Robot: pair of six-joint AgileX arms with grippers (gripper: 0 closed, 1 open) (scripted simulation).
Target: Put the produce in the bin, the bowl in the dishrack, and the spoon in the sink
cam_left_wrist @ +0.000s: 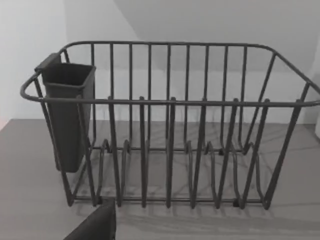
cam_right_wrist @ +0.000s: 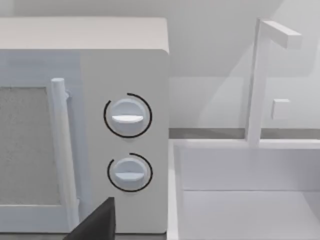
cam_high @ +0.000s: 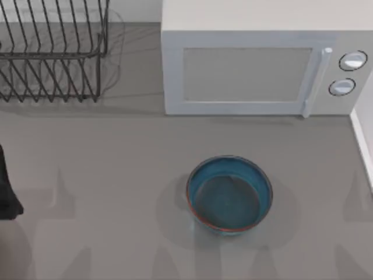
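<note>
1. Step in hand, as I judge it: the bowl [cam_high: 229, 194] has yet to go to the dishrack [cam_high: 52, 49]. The bowl sits upright on the counter [cam_high: 116, 169], right of centre, in front of the microwave [cam_high: 262, 64] and well apart from it.
2. The dishrack stands at the counter's far left corner. The left wrist view faces it squarely: upright bars, slanted dividers, and a dark utensil cup [cam_left_wrist: 67, 115] hung at one end.
3. My left arm [cam_high: 7, 192] is parked at the counter's left edge; a dark part of its tool [cam_left_wrist: 95, 225] shows in the left wrist view, but I cannot tell whether the fingers are apart or together.
4. My right tool [cam_right_wrist: 97, 222] faces the microwave's two dials [cam_right_wrist: 127, 116], with the white sink [cam_right_wrist: 240, 190] and its faucet [cam_right_wrist: 260, 80] just beside them. Its fingers' state I cannot tell either.
5. Next move, in my judgement: bring a tool down onto the bowl's thin rim, lift, and carry it leftward.
6. Room: open counter lies between bowl and dishrack. Edges to mind: the microwave front, the rack's top wire, the sink wall at right.
</note>
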